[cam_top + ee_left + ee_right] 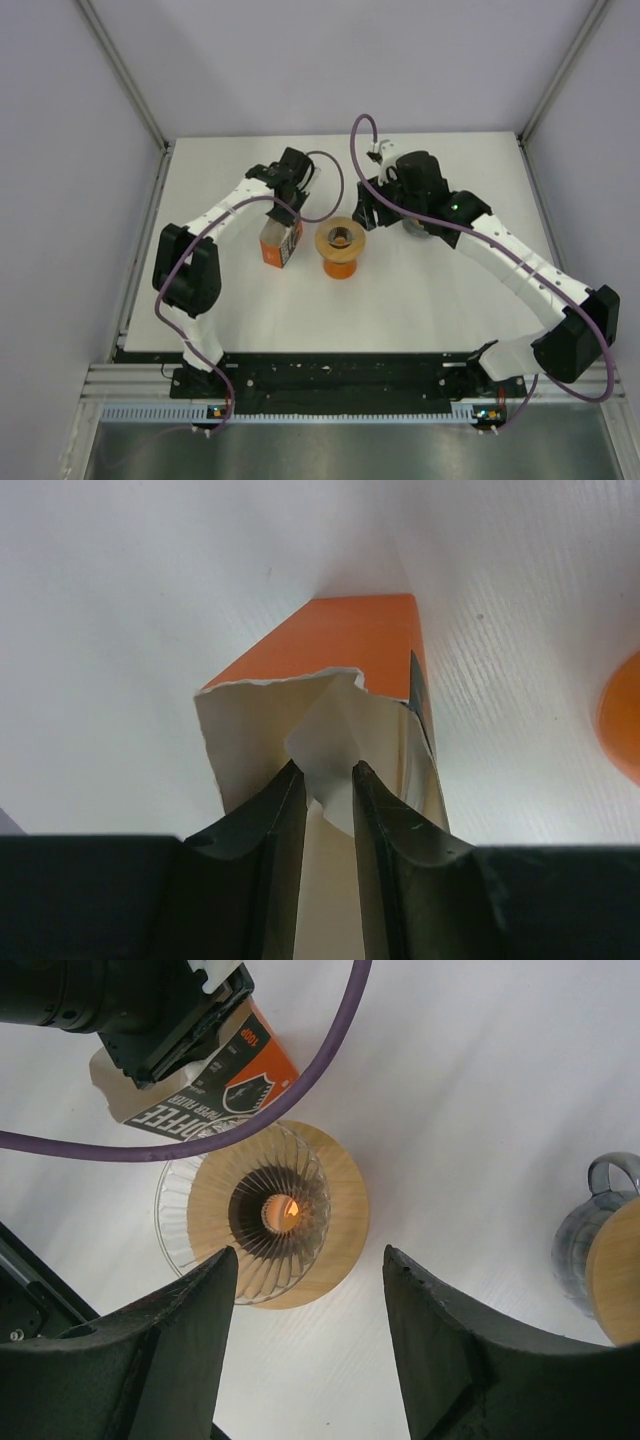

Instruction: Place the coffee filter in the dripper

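Observation:
An orange coffee filter box point(281, 246) stands open on the table. My left gripper point(283, 212) is right above it. In the left wrist view the gripper point(325, 772) is closing on a white coffee filter point(335, 735) that sticks out of the box's torn top point(340, 640). The glass dripper with a wooden collar point(340, 238) sits on an orange cup just right of the box. In the right wrist view the dripper point(262, 1212) lies ahead of my open, empty right gripper point(310, 1265), which hovers to its right point(368, 212).
A glass vessel with a wooden lid point(603, 1250) stands to the right of the dripper, mostly under the right arm in the top view point(415, 230). A purple cable point(300, 1085) crosses the right wrist view. White walls enclose the table.

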{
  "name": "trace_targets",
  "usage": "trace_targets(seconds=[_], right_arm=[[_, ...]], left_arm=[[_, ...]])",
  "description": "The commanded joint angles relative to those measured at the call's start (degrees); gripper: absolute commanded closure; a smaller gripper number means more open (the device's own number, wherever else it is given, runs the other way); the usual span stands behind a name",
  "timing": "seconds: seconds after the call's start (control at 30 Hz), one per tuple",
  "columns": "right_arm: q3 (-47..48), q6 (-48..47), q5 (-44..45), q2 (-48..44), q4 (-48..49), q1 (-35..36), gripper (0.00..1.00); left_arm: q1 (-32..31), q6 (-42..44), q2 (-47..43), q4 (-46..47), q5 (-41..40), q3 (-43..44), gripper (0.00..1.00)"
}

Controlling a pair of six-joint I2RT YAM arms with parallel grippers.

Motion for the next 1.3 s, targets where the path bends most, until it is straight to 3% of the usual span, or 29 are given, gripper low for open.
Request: trace_targets(seconds=[0.0, 0.2, 0.23, 0.7, 1.27], right_arm=[[-0.3, -0.9, -0.6, -1.7, 0.6, 0.3, 0.40], [-0.4, -1.1, -0.6, -1.9, 0.6, 0.3, 0.40], [-0.4, -1.2, -0.6, -1.8, 0.6, 0.3, 0.40], [-0.3, -1.0, -1.0, -2.1, 0.4, 0.3, 0.40], [0.3, -1.2, -1.2, -2.9, 0.2, 0.3, 0.40]], left_arm=[[0.3, -0.1, 0.8, 0.1, 3.1, 2.0, 0.72], [0.4, 0.0, -0.4, -0.3, 3.1, 3.2, 0.99], [0.5, 0.0, -0.8, -0.5, 3.0, 3.5, 1.00], [1.3, 0.9, -5.6, -4.2, 3.8, 7.2, 1.00], [5.4, -1.6, -9.4, -9.4, 12.1, 13.1, 1.00]])
